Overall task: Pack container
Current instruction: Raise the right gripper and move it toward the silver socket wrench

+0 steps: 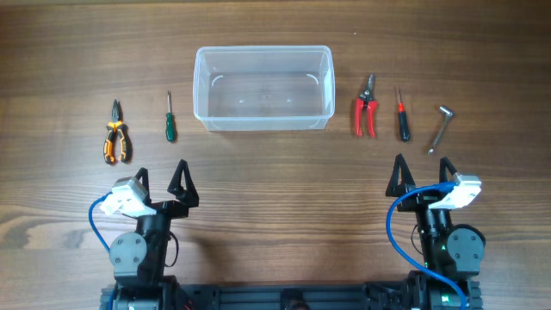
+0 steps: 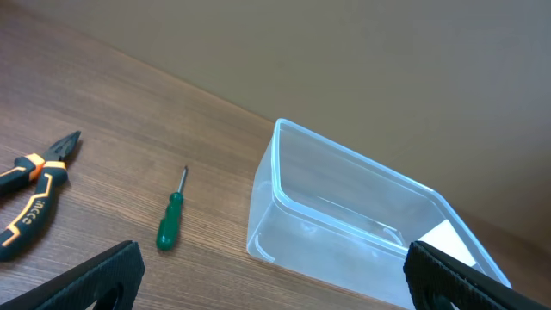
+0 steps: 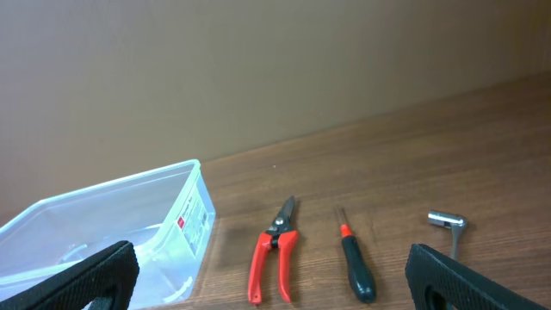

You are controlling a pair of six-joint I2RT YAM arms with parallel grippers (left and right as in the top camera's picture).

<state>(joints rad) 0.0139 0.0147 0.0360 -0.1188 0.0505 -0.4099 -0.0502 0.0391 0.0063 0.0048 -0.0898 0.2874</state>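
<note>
The left gripper [image 1: 161, 179] and right gripper [image 1: 423, 172] are wide open, empty; the left could bump the green screwdriver [image 1: 170, 120] ahead and roll it.

Even, soft light is falling across the wooden surface [image 1: 275, 181], casting only faint, short shadows. The container [image 1: 263, 89] is showing mild glints along its rim (glare is slight). Wrist views are rendering slightly softer; overhead is reading sharp.

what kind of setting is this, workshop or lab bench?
Probably a staged lab bench: wood-grain table, with pliers, green screwdriver and red snips lined up either side of the empty container, and a plain wall behind.
</note>
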